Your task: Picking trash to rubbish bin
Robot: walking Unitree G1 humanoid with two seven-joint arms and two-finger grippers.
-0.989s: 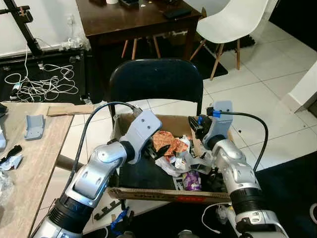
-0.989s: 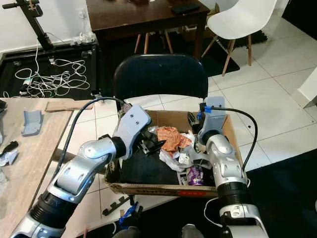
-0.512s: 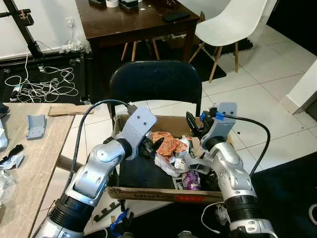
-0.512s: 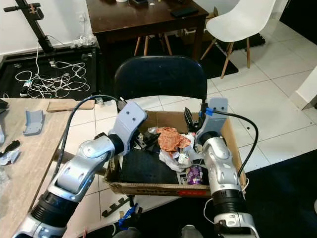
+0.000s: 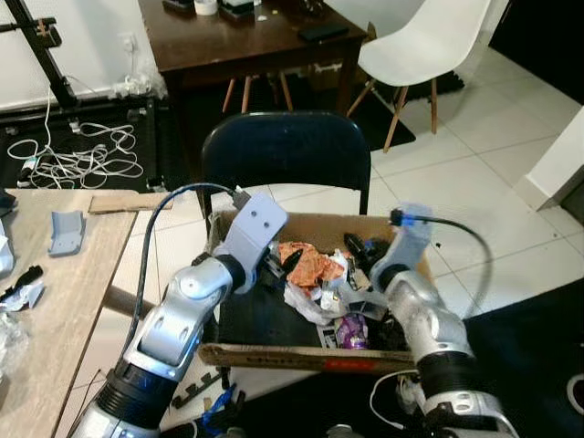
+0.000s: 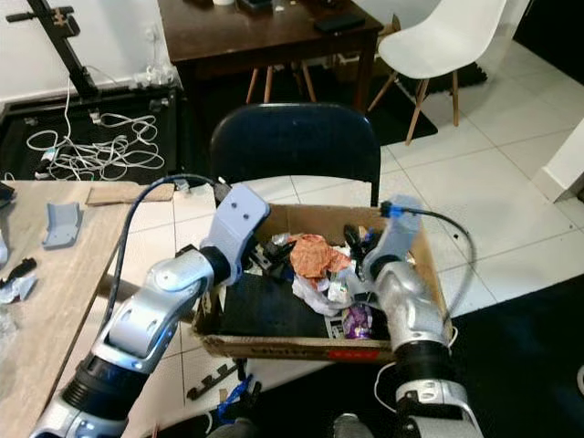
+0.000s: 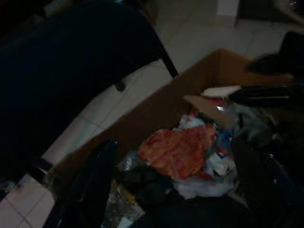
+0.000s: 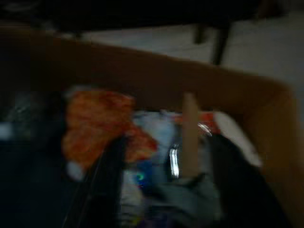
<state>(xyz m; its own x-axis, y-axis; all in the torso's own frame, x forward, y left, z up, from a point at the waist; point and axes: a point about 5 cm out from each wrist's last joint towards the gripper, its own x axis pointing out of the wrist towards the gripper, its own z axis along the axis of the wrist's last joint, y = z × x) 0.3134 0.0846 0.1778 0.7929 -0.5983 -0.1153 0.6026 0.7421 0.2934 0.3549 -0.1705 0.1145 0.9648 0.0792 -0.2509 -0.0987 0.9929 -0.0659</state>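
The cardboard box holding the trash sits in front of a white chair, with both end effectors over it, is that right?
Not quite: the chair directly behind the cardboard box is dark blue, as the left eye view shows. The left end effector and right end effector are indeed over the box.

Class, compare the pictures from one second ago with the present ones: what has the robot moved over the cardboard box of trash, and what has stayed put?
The right gripper has swung down and forward over the trash, its wrist blurred with motion. The left gripper has eased back slightly beside the orange wrapper. Neither has taken hold of anything. The cardboard box, purple packet and dark chair are unchanged.
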